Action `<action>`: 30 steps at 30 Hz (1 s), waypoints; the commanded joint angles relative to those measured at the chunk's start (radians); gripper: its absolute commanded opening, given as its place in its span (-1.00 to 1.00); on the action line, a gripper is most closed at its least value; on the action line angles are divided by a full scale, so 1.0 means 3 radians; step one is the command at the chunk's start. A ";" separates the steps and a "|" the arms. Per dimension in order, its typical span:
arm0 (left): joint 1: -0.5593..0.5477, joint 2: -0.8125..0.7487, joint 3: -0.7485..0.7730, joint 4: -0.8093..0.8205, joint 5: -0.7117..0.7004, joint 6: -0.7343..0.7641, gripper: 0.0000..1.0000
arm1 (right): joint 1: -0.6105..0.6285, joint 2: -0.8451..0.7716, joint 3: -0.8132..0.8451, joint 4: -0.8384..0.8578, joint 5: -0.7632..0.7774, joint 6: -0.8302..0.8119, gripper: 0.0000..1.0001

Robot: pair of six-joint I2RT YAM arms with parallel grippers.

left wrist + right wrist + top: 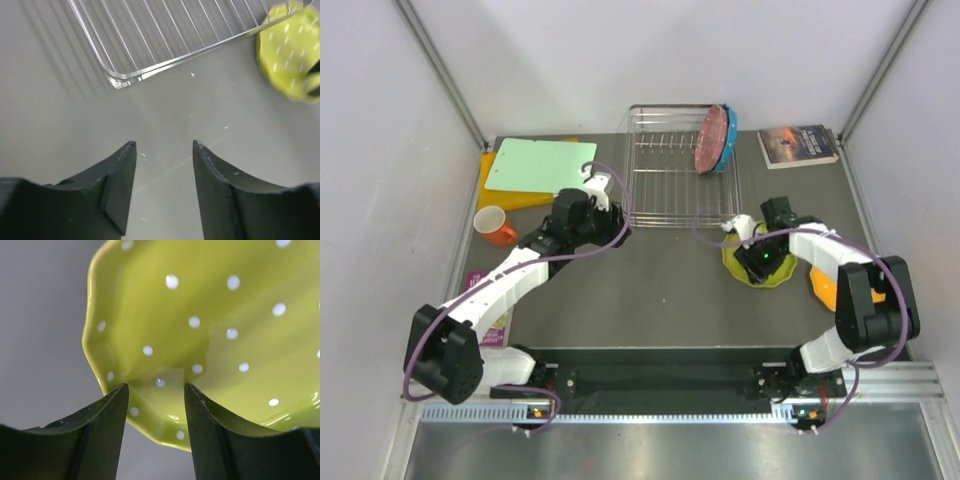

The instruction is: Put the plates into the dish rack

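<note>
Plates and rack

Top: pink plate (pixel 712 140) and blue plate (pixel 730 130) stand in silver wire dish rack (pixel 670 224); yellow-green dotted plate (pixel 778 274) lies on grey tabletop (pixel 660 280) under right end effector (pixel 750 245). Left wrist: left end effector (pixel 164 144) wide, empty. Right wrist: fingers (pixel 100 430) half open at plate rim; cannot tell if holding.

table (pixel 660 292) with dish rack (pixel 665 150), mug (pixel 498 226), book (pixel 798 145)

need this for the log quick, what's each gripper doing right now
left gripper: open, empty
right gripper: open over the yellow-green plate, not gripping it
</note>
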 commanded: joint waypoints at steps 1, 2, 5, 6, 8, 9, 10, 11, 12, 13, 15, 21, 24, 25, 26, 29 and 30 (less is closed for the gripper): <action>0.0022 -0.0122 -0.0163 -0.0002 -0.0053 -0.0929 0.11 | 0.0541 0.0045 -0.0186 -0.0643 -0.0097 -0.0258 0.01; 0.0017 -0.0133 -0.0174 -0.0038 -0.0042 -0.1017 0.12 | 0.0633 0.0046 -0.0166 -0.0649 -0.0112 -0.0258 0.02; 0.0012 -0.0163 -0.0220 -0.0130 0.0060 -0.1288 0.13 | 0.1011 0.0061 -0.0104 -0.0654 -0.0107 -0.0253 0.04; 0.0017 -0.0169 -0.0235 -0.0141 0.0055 -0.1340 0.13 | 0.1189 0.0076 -0.0084 -0.0618 -0.0107 -0.0233 0.04; 0.0012 -0.0158 -0.0307 -0.0197 0.0121 -0.1447 0.14 | 0.1343 0.0173 0.0034 -0.0582 -0.0127 -0.0146 0.05; 0.0017 -0.0163 -0.0342 -0.0197 0.0137 -0.1488 0.14 | 0.1481 0.0219 0.0090 -0.0567 -0.0178 -0.0105 0.05; 0.0012 -0.0163 -0.0409 -0.0202 0.0162 -0.1544 0.15 | 0.1538 0.0280 0.0232 -0.0567 -0.0214 -0.0069 0.06; 0.0012 -0.0174 -0.0440 -0.0192 0.0178 -0.1560 0.15 | 0.1594 0.0392 0.0314 -0.0567 -0.0250 -0.0013 0.06; 0.0012 -0.0184 -0.0465 -0.0197 0.0183 -0.1580 0.15 | 0.1731 0.0439 0.0477 -0.0547 -0.0291 0.0028 0.06; 0.0017 -0.0209 -0.0511 -0.0197 0.0178 -0.1611 0.15 | 0.1804 0.0525 0.0565 -0.0541 -0.0301 0.0049 0.07; 0.0017 -0.0240 -0.0542 -0.0263 0.0147 -0.1616 0.15 | 0.2018 0.0608 0.0810 -0.0511 -0.0342 0.0115 0.07; 0.0098 -0.0378 -0.0537 -0.0468 -0.0047 -0.1545 0.15 | 0.2254 0.0996 0.1378 -0.0510 -0.0404 0.0422 0.06; 0.0201 -0.0429 -0.0532 -0.0591 -0.0047 -0.1550 0.15 | 0.2224 0.0854 0.1349 -0.0500 -0.0124 0.0489 0.05; 0.0211 -0.0455 -0.0522 -0.0657 -0.0073 -0.1550 0.15 | 0.2193 0.0656 0.1298 -0.0500 -0.0057 0.0509 0.06; 0.0226 -0.0465 -0.0517 -0.0693 -0.0093 -0.1550 0.15 | 0.2092 0.0533 0.1231 -0.0500 0.0000 0.0524 0.07; 0.0242 -0.0465 -0.0481 -0.0749 -0.0088 -0.1560 0.15 | 0.1623 0.0001 0.0914 -0.0531 0.0011 0.0672 0.12; 0.0242 -0.0450 -0.0486 -0.0734 -0.0058 -0.1555 0.15 | 0.1428 -0.0127 0.0762 -0.0526 -0.0207 0.0749 0.16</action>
